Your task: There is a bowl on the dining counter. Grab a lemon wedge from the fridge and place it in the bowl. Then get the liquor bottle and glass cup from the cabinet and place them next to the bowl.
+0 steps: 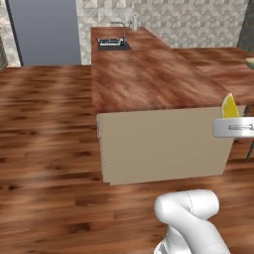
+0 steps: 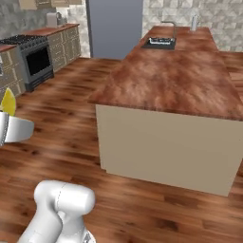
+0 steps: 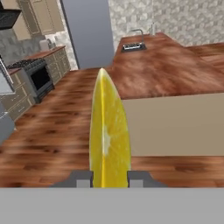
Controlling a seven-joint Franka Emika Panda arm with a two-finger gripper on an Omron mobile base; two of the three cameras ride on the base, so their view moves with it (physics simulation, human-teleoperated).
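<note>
Gripper point(image 3: 109, 178): pinches the wedge point(image 3: 109, 135) between its two fingertips point(image 3: 83, 178), one on each flat side, low on the fruit.
Wedge: stands upright in the grip, inner edge toward the hand camera, most of it above the tips; it also shows above the white hand at the right edge of the left base view point(image 1: 229, 106) and the left edge of the right base view point(image 2: 8, 102).
Slip risk: the hold is low and narrow, so I judge a jolt of the base or a quick wrist turn can tip the wedge out onto the floor point(image 1: 44, 149).
Counter point(image 2: 175, 76): its near end panel point(image 2: 166, 147) faces the base, just ahead of the arm.
Collision risk: driving on with the hand at about counter height can knock hand or wedge against the counter edge.
Bowl: a pale rim at the far right edge of the left base view point(image 1: 249, 62) may be it; I cannot tell.
Placement risk: with the bowl not clearly seen, release can land on the bare top.
Sink point(image 2: 160, 43): far end, well apart from the wedge.
Fridge point(image 2: 114, 26): beyond, no hazard.
</note>
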